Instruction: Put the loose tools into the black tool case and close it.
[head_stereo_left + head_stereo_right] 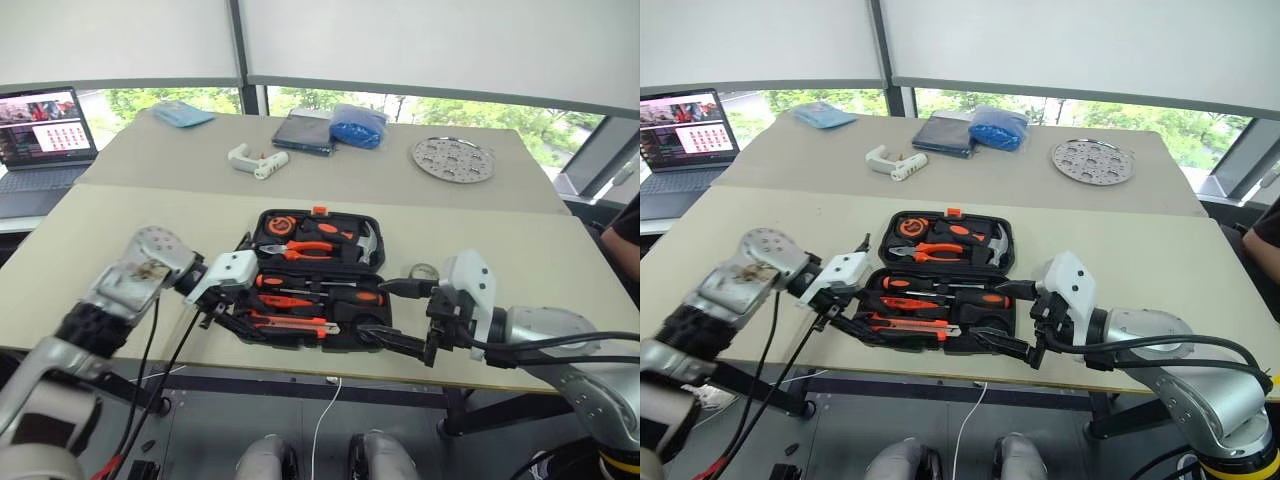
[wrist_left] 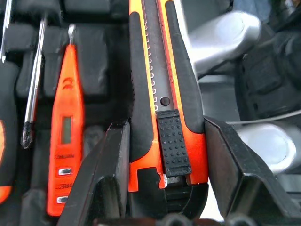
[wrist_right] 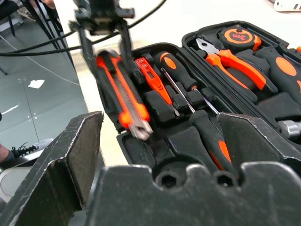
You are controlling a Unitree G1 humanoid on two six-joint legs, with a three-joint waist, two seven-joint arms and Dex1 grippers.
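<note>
The left claw (image 2: pixel 165 197) grips the orange-and-black utility knife (image 2: pixel 162 94) over the open black moulded-plastic tool case (image 1: pixel 372 228). Judged step: seating it; next, lower and release. The right claw (image 1: pixel 400 315) gapes wide, empty.

The left arm reaches in from the left, wrist bent so the left gripper (image 1: pixel 222 312) angles down and to the right at the handle end of the utility knife (image 2: pixel 162 94); its two black fingers (image 2: pixel 113 160) press the knife's two long sides. The right arm comes in from the right, the right gripper (image 1: pixel 400 315) hanging spread wide beyond the knife's tip, apart from it.
</note>
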